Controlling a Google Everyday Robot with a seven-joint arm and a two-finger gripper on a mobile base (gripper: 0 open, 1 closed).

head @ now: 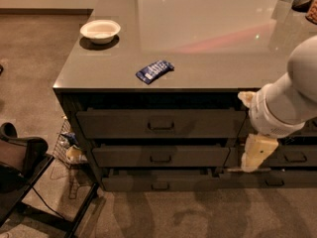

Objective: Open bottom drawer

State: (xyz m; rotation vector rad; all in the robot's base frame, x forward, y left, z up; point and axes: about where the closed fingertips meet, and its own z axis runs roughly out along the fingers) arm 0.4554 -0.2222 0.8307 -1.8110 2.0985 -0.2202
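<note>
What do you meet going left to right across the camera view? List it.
Bowl on the counter → blue packet → gripper, low at the drawer fronts on the right.
</note>
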